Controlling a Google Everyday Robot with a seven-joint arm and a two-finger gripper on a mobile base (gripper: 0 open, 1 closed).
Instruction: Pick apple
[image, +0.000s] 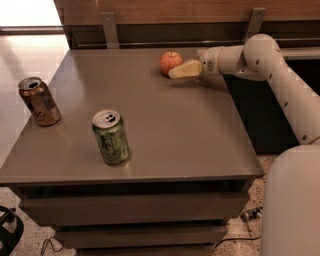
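Jaws' opening cannot be told: the gripper (175, 73) hovers low just right of the apple (170, 61), which rests near the far edge of the table (180, 130). A glancing touch could roll the smooth, round fruit out of reach behind it.
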